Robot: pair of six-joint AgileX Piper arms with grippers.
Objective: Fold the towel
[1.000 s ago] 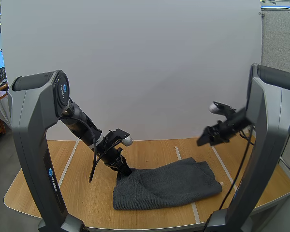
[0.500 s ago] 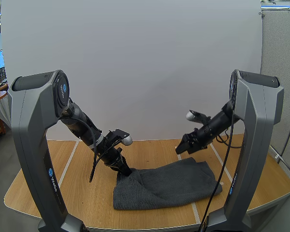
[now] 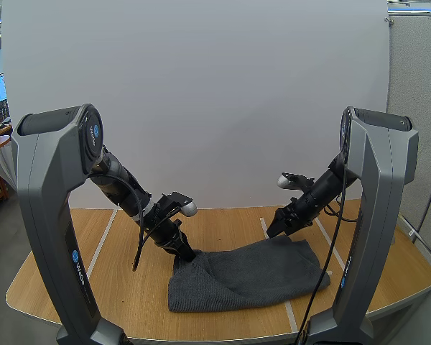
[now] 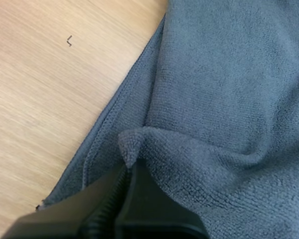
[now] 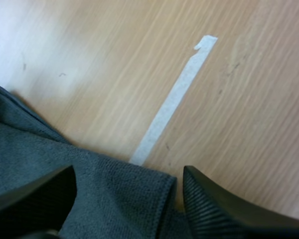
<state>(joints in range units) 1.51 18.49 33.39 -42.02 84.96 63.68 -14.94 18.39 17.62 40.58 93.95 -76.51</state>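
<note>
A dark grey towel (image 3: 244, 274) lies rumpled on the wooden table (image 3: 115, 302), partly folded over itself. My left gripper (image 3: 187, 255) is at the towel's left far corner, shut on a pinched fold of the towel (image 4: 134, 149). My right gripper (image 3: 274, 230) hovers just above the towel's far right corner (image 5: 139, 194), its fingers (image 5: 209, 204) open and standing on either side of the towel's edge.
White tape strips (image 3: 267, 228) mark the table; one strip (image 5: 174, 104) runs away from the towel's corner under my right gripper. Bare wood (image 4: 50, 89) lies left of the towel. Both grey arm stands (image 3: 50, 215) flank the work area.
My right arm has swung in from the right and come down to the towel's far right corner. The left gripper has stayed put on its corner.
</note>
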